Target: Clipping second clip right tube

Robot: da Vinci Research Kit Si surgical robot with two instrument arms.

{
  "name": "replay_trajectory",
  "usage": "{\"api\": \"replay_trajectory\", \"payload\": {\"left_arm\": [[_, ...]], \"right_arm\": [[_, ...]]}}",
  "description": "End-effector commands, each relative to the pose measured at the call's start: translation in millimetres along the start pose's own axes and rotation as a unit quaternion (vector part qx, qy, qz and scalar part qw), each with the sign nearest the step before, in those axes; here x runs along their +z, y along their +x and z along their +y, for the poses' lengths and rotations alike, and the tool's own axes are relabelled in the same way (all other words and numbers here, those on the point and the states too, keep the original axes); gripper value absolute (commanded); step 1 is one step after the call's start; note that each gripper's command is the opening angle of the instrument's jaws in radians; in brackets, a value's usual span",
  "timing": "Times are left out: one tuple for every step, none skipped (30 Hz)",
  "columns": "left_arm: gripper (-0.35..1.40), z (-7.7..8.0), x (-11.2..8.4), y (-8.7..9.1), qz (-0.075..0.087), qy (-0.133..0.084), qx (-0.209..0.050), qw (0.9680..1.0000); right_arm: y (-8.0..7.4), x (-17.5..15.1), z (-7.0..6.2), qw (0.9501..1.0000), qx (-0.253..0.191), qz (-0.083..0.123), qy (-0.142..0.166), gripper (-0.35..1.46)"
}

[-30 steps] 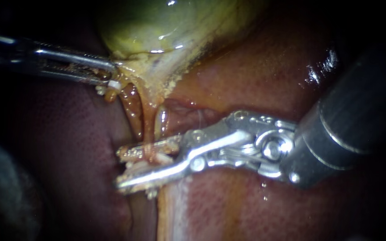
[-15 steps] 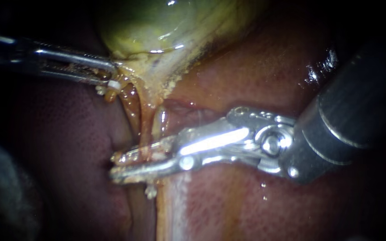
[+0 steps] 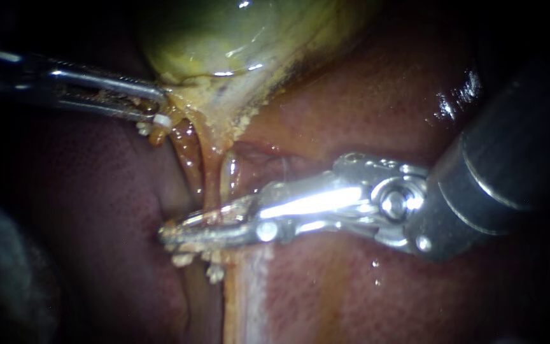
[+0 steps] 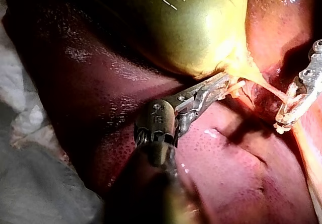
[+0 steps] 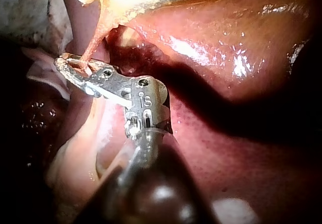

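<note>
The yellow-green gallbladder (image 3: 237,38) lies at the top of the endoscope view, on the red liver (image 3: 364,108). From its neck, thin orange-brown tubes (image 3: 210,175) run down. My right instrument (image 3: 172,234) comes in from the right, and its slender jaws are shut across a tube low down; I cannot tell which tube. In the right wrist view the same jaws (image 5: 70,67) pinch the pink tube (image 5: 93,45). My left instrument (image 3: 159,109) comes in from the left, its jaws shut on tissue at the gallbladder's neck, as the left wrist view (image 4: 221,85) also shows.
Pale crumbs of tissue (image 3: 214,274) hang under the right instrument's jaws. A pale band of tissue (image 3: 243,299) runs down below them. In the left wrist view, white gauze (image 4: 30,183) lies beside the liver.
The right instrument's jaws have come together on the tube, from clearly apart to nearly touching. The instrument shifted slightly left. The left instrument has not moved.
</note>
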State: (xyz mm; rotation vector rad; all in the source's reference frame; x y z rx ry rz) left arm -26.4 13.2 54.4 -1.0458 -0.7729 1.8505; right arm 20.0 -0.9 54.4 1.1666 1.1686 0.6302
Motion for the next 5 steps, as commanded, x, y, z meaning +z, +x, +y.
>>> {"api": "replay_trajectory", "payload": {"left_arm": [[-0.35, 0.0, 0.0, 0.0, 0.0, 0.0, 0.0, 1.0], [-0.35, 0.0, 0.0, 0.0, 0.0, 0.0, 0.0, 1.0], [-0.35, 0.0, 0.0, 0.0, 0.0, 0.0, 0.0, 1.0], [-0.35, 0.0, 0.0, 0.0, 0.0, 0.0, 0.0, 1.0], [-0.35, -0.1, 0.0, 0.0, 0.0, 0.0, 0.0, 1.0]], "right_arm": [[0.0, 0.1, 0.0, 1.0, -0.001, 0.0, 0.0, -0.35], [0.0, 0.1, 0.0, 1.0, 0.0, 0.0, 0.0, -0.35], [0.0, 0.1, 0.0, 1.0, -0.001, 0.0, 0.0, -0.35], [0.0, 0.1, 0.0, 1.0, -0.001, 0.0, 0.0, -0.35], [0.0, 0.1, 0.0, 1.0, -0.001, 0.0, 0.0, -0.35]]}}
